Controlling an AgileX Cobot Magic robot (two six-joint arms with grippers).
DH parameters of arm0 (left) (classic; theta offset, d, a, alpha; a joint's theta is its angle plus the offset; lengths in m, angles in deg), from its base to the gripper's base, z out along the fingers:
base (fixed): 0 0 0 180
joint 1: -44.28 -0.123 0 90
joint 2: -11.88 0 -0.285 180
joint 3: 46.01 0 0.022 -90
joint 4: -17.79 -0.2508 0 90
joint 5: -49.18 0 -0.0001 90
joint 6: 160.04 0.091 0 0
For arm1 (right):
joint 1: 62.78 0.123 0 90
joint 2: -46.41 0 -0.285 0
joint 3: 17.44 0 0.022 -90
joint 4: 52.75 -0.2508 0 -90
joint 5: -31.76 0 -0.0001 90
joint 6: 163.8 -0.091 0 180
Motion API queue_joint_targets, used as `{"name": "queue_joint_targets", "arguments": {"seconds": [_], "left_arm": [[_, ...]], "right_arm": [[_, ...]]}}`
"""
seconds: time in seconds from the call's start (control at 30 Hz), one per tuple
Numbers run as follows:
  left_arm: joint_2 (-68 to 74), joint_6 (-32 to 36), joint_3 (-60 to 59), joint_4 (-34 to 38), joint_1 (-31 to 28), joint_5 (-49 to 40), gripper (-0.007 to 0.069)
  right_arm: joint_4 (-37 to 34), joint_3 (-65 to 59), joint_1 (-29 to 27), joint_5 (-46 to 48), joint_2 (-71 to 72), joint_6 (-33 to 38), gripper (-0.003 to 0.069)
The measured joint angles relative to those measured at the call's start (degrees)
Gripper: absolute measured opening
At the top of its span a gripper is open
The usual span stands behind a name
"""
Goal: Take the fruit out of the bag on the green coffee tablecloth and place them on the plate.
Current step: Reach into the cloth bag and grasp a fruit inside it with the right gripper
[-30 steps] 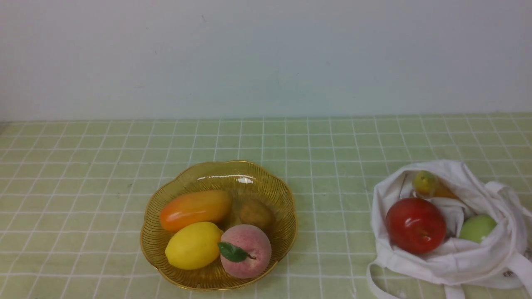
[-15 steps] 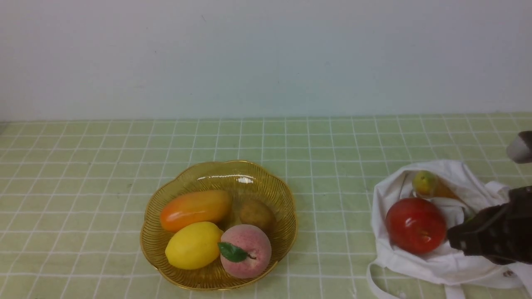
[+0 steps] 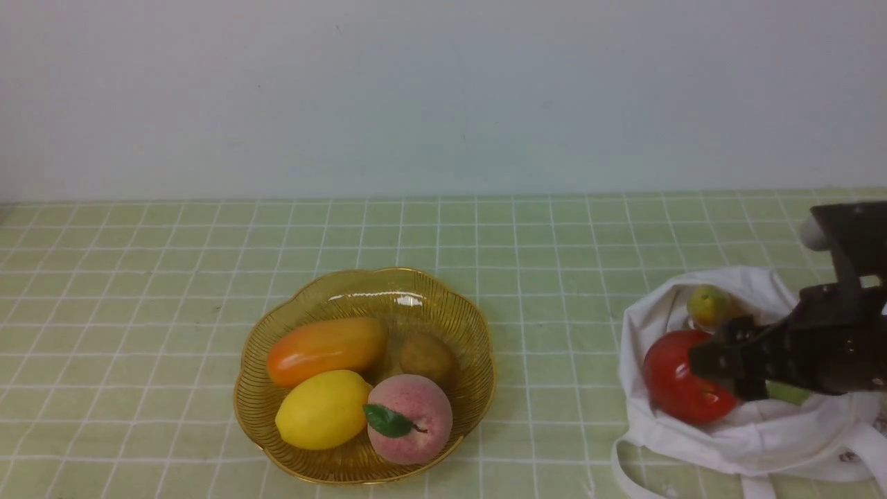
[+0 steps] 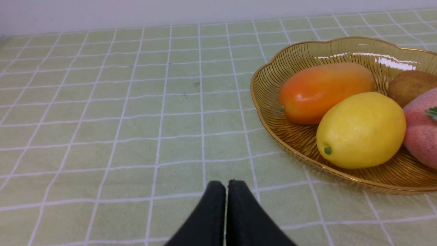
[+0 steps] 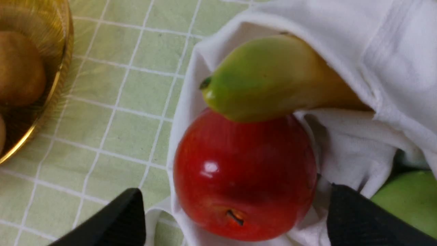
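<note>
The white bag (image 3: 762, 436) lies open at the right of the green tablecloth (image 3: 138, 312). In it are the red apple (image 3: 675, 391), the small yellow-green fruit (image 3: 707, 303) behind it, and the pale green fruit (image 3: 786, 394), mostly hidden by my right arm. My right gripper (image 3: 721, 353) is open just above the apple. In the right wrist view the gripper (image 5: 235, 191) has its jaws wide on either side of the apple (image 5: 244, 174), below the yellow-green fruit (image 5: 266, 78) and next to the pale green fruit (image 5: 409, 201). My left gripper (image 4: 225, 186) is shut and empty over cloth, left of the plate (image 4: 266, 78).
The amber plate (image 3: 388, 291) at centre holds an orange long fruit (image 3: 326, 350), a lemon (image 3: 322, 409), a peach (image 3: 409, 419) and a brown kiwi (image 3: 428, 357). Bag straps (image 3: 624, 478) trail by the front edge. A pale wall (image 3: 443, 97) stands behind.
My right arm has come in from the right and moved left over the bag, reaching the apple and covering most of the pale green fruit. The fruit and plate have not moved.
</note>
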Motion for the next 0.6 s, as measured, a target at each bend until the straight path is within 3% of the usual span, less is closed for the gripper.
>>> {"name": "queue_joint_targets", "arguments": {"seconds": [0.6], "left_arm": [[0.00, 0.00, 0.00, 0.00, 0.00, 0.00, -0.0008]], "right_arm": [[-8.75, 0.21, 0.00, -6.20, -8.79, 1.30, 0.0691]]}}
